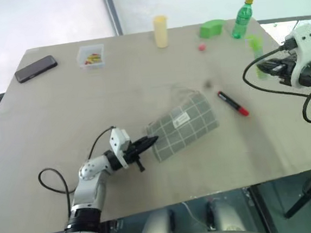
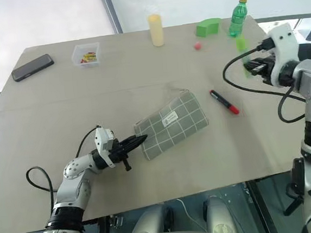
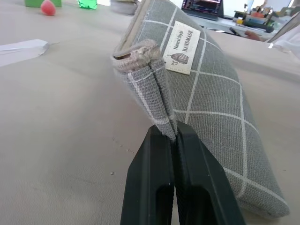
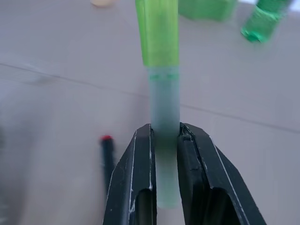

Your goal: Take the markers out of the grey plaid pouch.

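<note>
Left pincer (image 1: pixel 150 142) clamped on grey plaid pouch (image 1: pixel 184 125) corner, bench (image 1: pixel 63 124) centre. Right pincer (image 4: pixel 164 140) grips green marker (image 4: pixel 159 56) upright, aloft at 3 o'clock. Black-red marker (image 1: pixel 232 103) lies diagonal, nearer right arm

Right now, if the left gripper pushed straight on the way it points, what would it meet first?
The left gripper is already shut on a corner of the flat grey plaid fabric pouch; pushing on would likely just drive into the pouch.
</note>
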Action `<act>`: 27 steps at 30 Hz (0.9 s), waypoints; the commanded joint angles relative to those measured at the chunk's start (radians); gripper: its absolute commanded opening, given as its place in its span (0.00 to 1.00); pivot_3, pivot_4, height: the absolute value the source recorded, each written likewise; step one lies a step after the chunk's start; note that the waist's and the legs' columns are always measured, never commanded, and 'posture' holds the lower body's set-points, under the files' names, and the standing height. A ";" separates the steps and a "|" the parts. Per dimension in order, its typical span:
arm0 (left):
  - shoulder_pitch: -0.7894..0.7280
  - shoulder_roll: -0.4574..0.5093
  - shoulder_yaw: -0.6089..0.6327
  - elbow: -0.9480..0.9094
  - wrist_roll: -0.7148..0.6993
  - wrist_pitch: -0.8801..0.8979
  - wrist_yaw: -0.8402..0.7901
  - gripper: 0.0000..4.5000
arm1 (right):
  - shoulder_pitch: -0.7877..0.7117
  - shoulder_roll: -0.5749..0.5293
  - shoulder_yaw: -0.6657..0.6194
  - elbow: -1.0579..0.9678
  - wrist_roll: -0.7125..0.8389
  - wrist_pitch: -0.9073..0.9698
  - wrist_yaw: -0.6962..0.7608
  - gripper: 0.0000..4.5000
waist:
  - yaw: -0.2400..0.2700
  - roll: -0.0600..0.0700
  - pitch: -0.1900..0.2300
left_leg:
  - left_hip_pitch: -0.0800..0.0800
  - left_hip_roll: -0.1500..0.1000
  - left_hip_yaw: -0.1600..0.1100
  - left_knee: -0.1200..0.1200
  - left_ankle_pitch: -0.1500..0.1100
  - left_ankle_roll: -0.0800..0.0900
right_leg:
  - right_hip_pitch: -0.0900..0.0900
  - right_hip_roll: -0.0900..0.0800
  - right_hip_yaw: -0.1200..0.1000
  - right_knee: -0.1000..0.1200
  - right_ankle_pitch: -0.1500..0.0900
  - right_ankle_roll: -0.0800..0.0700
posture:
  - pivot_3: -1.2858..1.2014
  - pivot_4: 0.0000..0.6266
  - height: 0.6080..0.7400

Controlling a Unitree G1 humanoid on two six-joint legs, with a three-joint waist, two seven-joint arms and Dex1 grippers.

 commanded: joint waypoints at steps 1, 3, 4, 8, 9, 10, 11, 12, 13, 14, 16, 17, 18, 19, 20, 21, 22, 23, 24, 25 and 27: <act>0.034 0.012 0.014 -0.032 0.000 -0.019 0.011 0.00 | 0.007 -0.034 0.075 0.137 -0.048 -0.142 -0.029 0.04 | -0.003 0.000 0.000 | 0.000 0.000 0.001 0.000 0.000 0.000 | 0.000 0.000 0.000 0.000 0.000 0.000 | 0.52 0.24 1.00; 0.043 0.015 0.018 -0.040 -0.002 -0.026 0.013 0.00 | 0.005 -0.041 0.127 0.220 -0.073 -0.202 -0.036 0.04 | -0.004 0.000 0.000 | 0.002 0.001 0.002 -0.001 0.000 0.000 | 0.000 0.002 0.002 0.000 0.000 0.000 | 0.52 0.24 1.00; 0.045 0.018 0.021 -0.043 -0.001 -0.035 0.013 0.00 | -0.002 -0.036 0.159 0.275 -0.091 -0.238 -0.040 0.04 | -0.004 0.000 0.000 | 0.002 0.001 0.002 -0.001 0.000 0.000 | 0.000 0.002 0.002 0.000 0.000 0.000 | 0.52 0.24 1.00; 0.046 0.025 0.036 -0.052 -0.017 -0.044 0.015 0.00 | -0.035 -0.013 0.253 0.441 -0.127 -0.332 -0.032 0.04 | -0.003 0.000 0.000 | 0.001 0.003 0.003 0.000 0.000 0.000 | 0.000 0.002 0.002 0.000 0.000 0.000 | 0.52 0.24 1.00; 0.046 0.027 0.039 -0.057 -0.021 -0.043 0.015 0.00 | -0.043 -0.006 0.273 0.477 -0.136 -0.352 -0.028 0.04 | -0.003 0.001 0.001 | 0.001 0.003 0.003 0.000 0.000 0.000 | 0.000 0.002 0.002 0.000 0.000 0.000 | 0.52 0.24 1.00; 0.046 0.028 0.042 -0.062 -0.024 -0.041 0.015 0.00 | -0.049 0.000 0.288 0.506 -0.144 -0.369 -0.026 0.04 | -0.003 0.001 0.000 | 0.001 0.003 0.003 0.000 0.000 0.000 | 0.000 0.002 0.002 -0.001 0.000 0.000 | 0.52 0.24 1.00; 0.045 0.028 0.044 -0.066 -0.026 -0.039 0.015 0.00 | -0.055 0.002 0.298 0.529 -0.148 -0.382 -0.024 0.04 | -0.003 0.000 0.000 | 0.001 0.003 0.003 0.000 0.000 0.000 | 0.000 0.002 0.002 -0.001 0.000 0.000 | 0.52 0.24 1.00; 0.042 0.029 0.047 -0.074 -0.031 -0.033 0.019 0.00 | -0.058 0.006 0.312 0.543 -0.153 -0.396 -0.016 0.04 | -0.003 0.000 0.000 | 0.001 0.003 0.002 0.000 0.000 0.000 | 0.000 0.002 0.001 -0.001 0.000 0.000 | 0.52 0.24 1.00; 0.039 0.030 0.050 -0.081 -0.035 -0.028 0.022 0.00 | -0.059 0.008 0.322 0.550 -0.158 -0.408 -0.008 0.26 | -0.002 0.000 0.000 | 0.001 0.003 0.002 0.000 0.000 0.000 | 0.001 0.002 0.001 -0.001 0.000 0.000 | 0.52 0.24 1.00; 0.037 0.031 0.053 -0.091 -0.041 -0.021 0.027 0.00 | -0.059 0.010 0.326 0.551 -0.158 -0.415 -0.004 0.32 | -0.002 0.000 0.000 | 0.001 0.003 0.002 0.000 0.000 0.000 | 0.001 0.002 0.001 -0.002 0.000 0.000 | 0.52 0.24 1.00; 0.032 0.032 0.067 -0.118 -0.068 0.005 0.040 0.00 | -0.049 0.004 0.320 0.514 -0.152 -0.416 0.002 0.54 | -0.002 0.001 0.001 | 0.001 0.004 0.002 0.000 0.000 0.000 | 0.001 0.002 0.001 -0.002 0.000 0.000 | 0.52 0.24 1.00; 0.032 0.034 0.073 -0.133 -0.081 0.016 0.044 0.00 | -0.037 -0.005 0.313 0.476 -0.148 -0.415 0.005 0.63 | -0.001 0.001 0.001 | 0.000 0.004 0.002 0.000 0.000 0.000 | 0.001 0.002 0.001 -0.002 0.000 0.000 | 0.52 0.24 1.00; 0.032 0.034 0.086 -0.152 -0.100 0.028 0.055 0.00 | -0.020 -0.011 0.286 0.411 -0.121 -0.397 0.015 0.74 | 0.000 0.001 0.001 | 0.000 0.004 0.001 0.000 0.000 0.000 | 0.000 0.002 0.001 -0.002 0.000 0.000 | 0.52 0.24 1.00; 0.031 0.034 0.100 -0.169 -0.117 0.040 0.067 0.00 | -0.003 -0.016 0.255 0.346 -0.089 -0.371 0.027 0.74 | 0.000 0.001 0.001 | 0.000 0.004 0.001 0.000 0.000 0.000 | 0.000 0.002 0.001 -0.002 0.000 0.000 | 0.52 0.24 1.00; 0.031 0.035 0.114 -0.184 -0.133 0.052 0.079 0.00 | 0.014 -0.020 0.226 0.284 -0.057 -0.345 0.038 0.74 | 0.001 0.001 0.001 | 0.000 0.005 0.001 0.000 0.000 0.000 | 0.000 0.002 0.001 -0.002 0.000 0.000 | 0.52 0.24 1.00; 0.032 0.039 0.132 -0.202 -0.149 0.065 0.093 0.00 | 0.042 -0.030 0.196 0.203 -0.027 -0.336 0.053 0.74 | 0.001 0.001 0.001 | -0.001 0.005 0.001 0.000 0.000 0.000 | 0.000 0.002 0.000 -0.003 0.000 0.000 | 0.52 0.24 1.00; 0.032 0.046 0.155 -0.218 -0.164 0.074 0.108 0.00 | 0.074 -0.035 0.161 0.110 0.005 -0.341 0.062 0.74 | 0.002 0.001 0.001 | -0.001 0.005 0.000 -0.001 0.000 0.000 | 0.000 0.002 0.000 -0.003 0.000 0.000 | 0.52 0.24 1.00; 0.034 0.053 0.177 -0.232 -0.174 0.083 0.124 0.00 | 0.102 -0.029 0.121 0.028 0.044 -0.348 0.067 0.74 | 0.003 0.001 0.001 | -0.002 0.005 0.000 0.000 0.000 0.000 | 0.000 0.002 -0.001 -0.003 0.000 0.000 | 0.52 0.24 1.00; 0.035 0.061 0.196 -0.242 -0.178 0.085 0.137 0.00 | 0.127 -0.026 0.092 -0.043 0.074 -0.354 0.068 0.74 | 0.003 0.001 0.001 | -0.003 0.006 -0.002 -0.001 0.000 0.000 | 0.000 0.003 -0.002 -0.004 0.000 0.000 | 0.52 0.24 1.00; 0.041 0.072 0.218 -0.249 -0.170 0.073 0.148 0.00 | 0.155 -0.015 0.063 -0.124 0.118 -0.342 0.074 0.74 | 0.003 0.001 0.001 | -0.003 0.006 -0.002 0.000 0.000 0.000 | 0.000 0.003 -0.002 -0.004 0.000 0.000 | 0.52 0.24 1.00; 0.060 0.099 0.256 -0.241 -0.090 -0.023 0.172 0.00 | 0.199 0.011 0.025 -0.250 0.190 -0.328 0.072 0.74 | 0.004 0.001 0.001 | -0.003 0.006 -0.002 0.000 0.000 0.000 | 0.000 0.003 -0.003 -0.004 0.000 0.000 | 0.52 0.24 1.00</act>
